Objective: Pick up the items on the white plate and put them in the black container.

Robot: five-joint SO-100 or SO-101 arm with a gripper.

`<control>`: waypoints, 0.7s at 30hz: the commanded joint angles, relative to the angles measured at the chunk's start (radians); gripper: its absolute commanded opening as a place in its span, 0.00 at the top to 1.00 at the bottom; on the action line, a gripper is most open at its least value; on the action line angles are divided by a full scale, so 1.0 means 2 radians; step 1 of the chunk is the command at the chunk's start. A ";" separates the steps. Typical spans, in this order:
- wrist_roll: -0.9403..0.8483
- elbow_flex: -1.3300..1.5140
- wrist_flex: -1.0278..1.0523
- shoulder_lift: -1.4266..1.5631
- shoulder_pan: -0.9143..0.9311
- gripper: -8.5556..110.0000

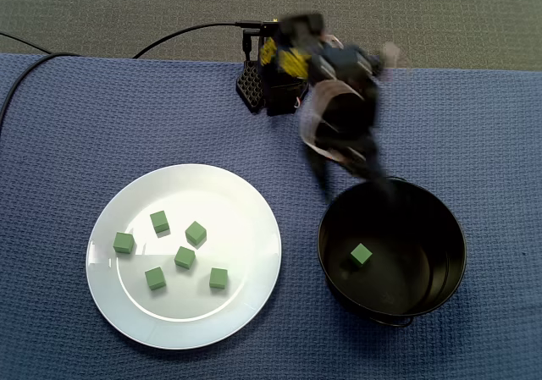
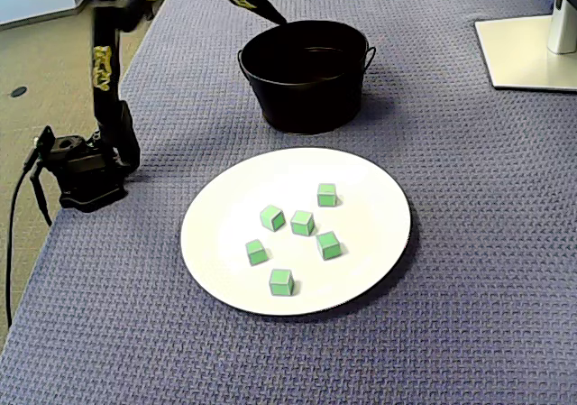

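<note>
Six green cubes (image 1: 185, 257) lie scattered on the white plate (image 1: 246, 202), well apart from the jaws, to their left and lower in a fixed view. A seventh cube (image 1: 362, 254) rests on the floor of the black pot (image 1: 449, 228), just below the jaws in that view. The arm (image 1: 339, 101) is blurred. Its jaws hang at the pot's rim on the side nearest the arm's base (image 1: 262, 88), and they are spread and still opening.

The cubes look small, light and stiff, with flat matte faces. A pinch across two opposite sides, from straight above, should hold one. The plate looks glossy, so a nudged cube may skate away.

Most cubes stand apart with room for fingers either side, but the two nearest the plate's middle sit close together, so the outer ones seem easier. Edges to clear are the plate's shallow lip and the pot's tall wall. The blue cloth (image 1: 85, 118) on the counter between plate and pot lies open.
</note>
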 commanded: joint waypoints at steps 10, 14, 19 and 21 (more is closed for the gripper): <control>-0.247 0.243 -0.109 0.028 0.339 0.61; -0.295 0.298 -0.167 -0.009 0.365 0.61; -0.300 0.287 -0.190 -0.072 0.360 0.61; -0.298 0.271 -0.183 -0.099 0.350 0.61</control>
